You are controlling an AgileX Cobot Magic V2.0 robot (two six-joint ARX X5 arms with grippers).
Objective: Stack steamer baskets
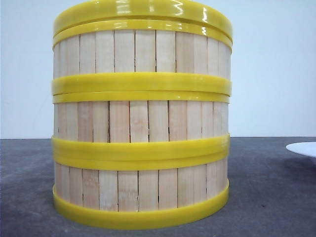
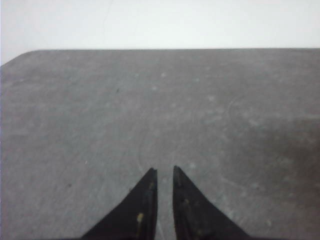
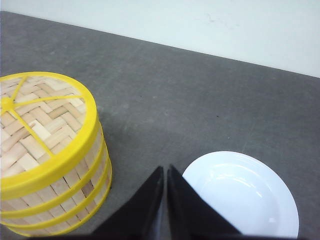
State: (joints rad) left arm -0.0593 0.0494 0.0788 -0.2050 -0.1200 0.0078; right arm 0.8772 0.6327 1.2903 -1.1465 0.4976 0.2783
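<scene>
The three steamer baskets (image 1: 140, 118) are standing stacked in one column on the grey table (image 1: 271, 197), near the front camera, with a white plate (image 1: 303, 149) lying to their right. The left gripper (image 2: 164, 172) is hovering over bare table, fingers nearly together. The right gripper (image 3: 165, 170) is hanging between stack and plate, fingertips touching.

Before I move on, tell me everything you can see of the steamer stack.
The stack is three alike round baskets set one on another, upright and aligned, on the dark grey table. Walls are pale upright wooden slats; each basket has glossy yellow rims, meeting in double bands at the joins. The right wrist view shows the top as woven pale strips under yellow spokes. A white plate lies apart to its right. Neither gripper touches it.
</scene>
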